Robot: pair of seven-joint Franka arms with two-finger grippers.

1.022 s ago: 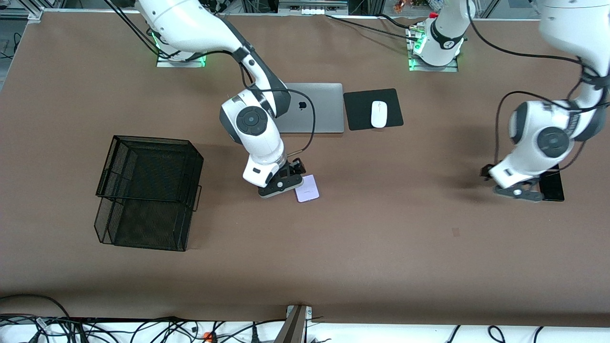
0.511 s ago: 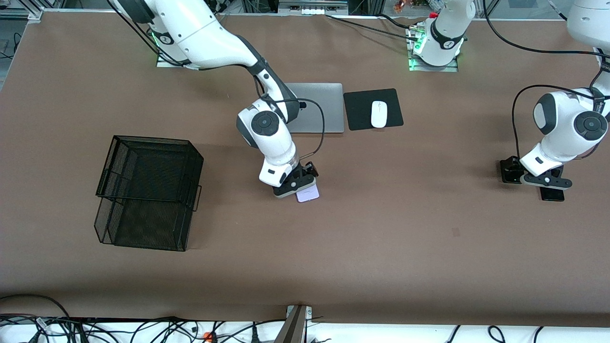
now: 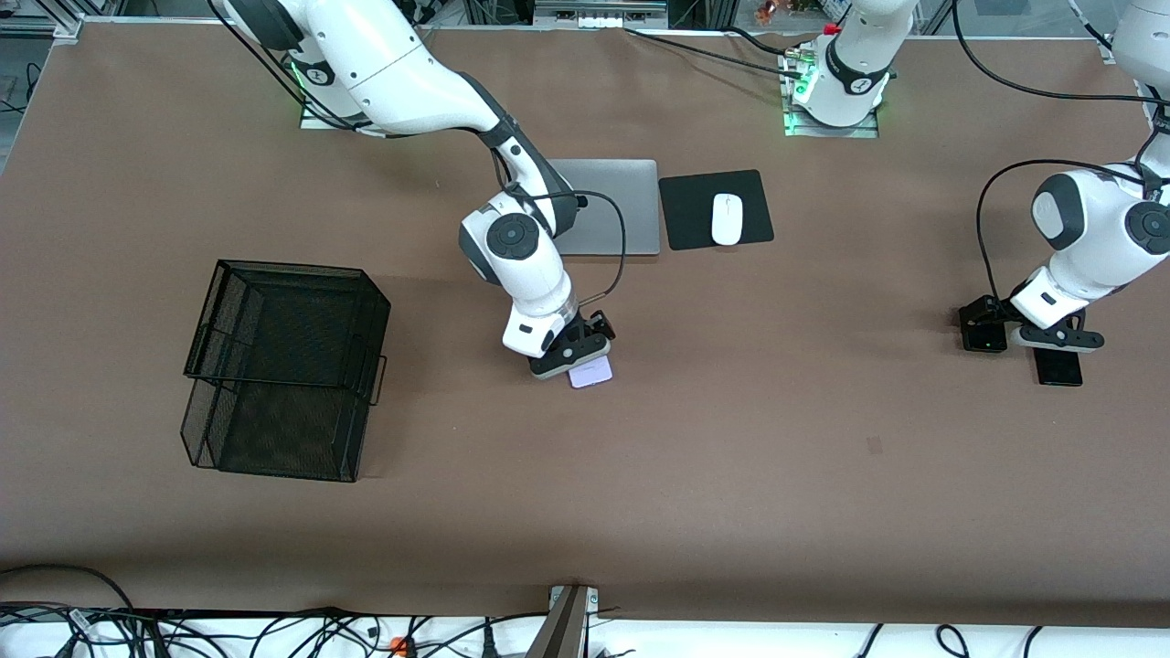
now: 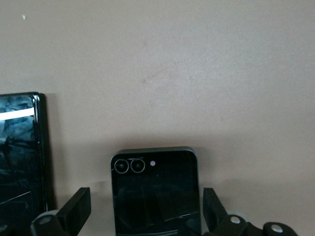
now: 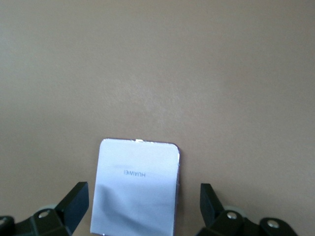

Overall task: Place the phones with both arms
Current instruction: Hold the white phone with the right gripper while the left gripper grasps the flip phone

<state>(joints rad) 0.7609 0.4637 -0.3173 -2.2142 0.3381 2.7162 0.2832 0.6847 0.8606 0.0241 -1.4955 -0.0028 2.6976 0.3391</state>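
The right gripper [image 3: 574, 358] is held low over the lilac phone [image 3: 591, 372], which lies flat on the tabletop [image 3: 731, 439] near its middle, nearer the front camera than the laptop [image 3: 612, 206]. In the right wrist view the lilac phone [image 5: 135, 187] is seen between the two spread fingers [image 5: 74, 201], with a gap at each side; nothing is gripped.

The left gripper [image 3: 1037, 340] is held low at the left arm's end of the tabletop. In the left wrist view a small black phone [image 4: 155, 191] with two camera lenses is seen lying between the wide-spread fingers [image 4: 78, 209], untouched by them. A longer black phone [image 4: 22, 152] is seen lying just beside it, apart from it. In the front view two black phones [image 3: 1058, 367] can be made out below the left gripper, each partly covered by it.

A black mesh basket [image 3: 283, 366] is stood toward the right arm's end of the tabletop, well apart from the phones. A white mouse [image 3: 727, 219] is laid on a black pad [image 3: 686, 212] beside the laptop.
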